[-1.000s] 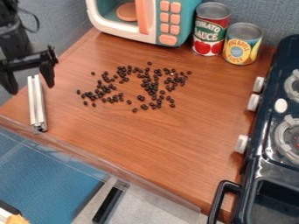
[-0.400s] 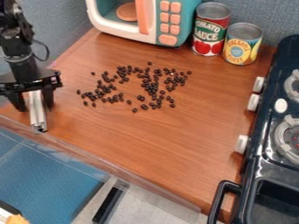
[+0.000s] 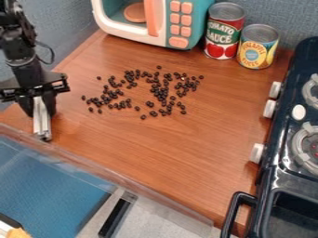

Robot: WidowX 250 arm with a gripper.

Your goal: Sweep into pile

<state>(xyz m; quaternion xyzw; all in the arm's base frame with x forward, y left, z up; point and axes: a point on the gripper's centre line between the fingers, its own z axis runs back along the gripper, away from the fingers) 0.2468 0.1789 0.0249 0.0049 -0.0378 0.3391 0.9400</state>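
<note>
Fingers [image 3: 51, 104] of the black gripper [image 3: 39, 113] have drawn inward and now appear clamped around the silver bar [image 3: 42, 122] at the table's left side, so the sweeping tool is probably secured. Dark beans [image 3: 162, 94] remain unswept in front of the toy microwave [image 3: 179, 21], small and round, strewn in loose clumps across the wooden table [image 3: 180, 153].
</note>
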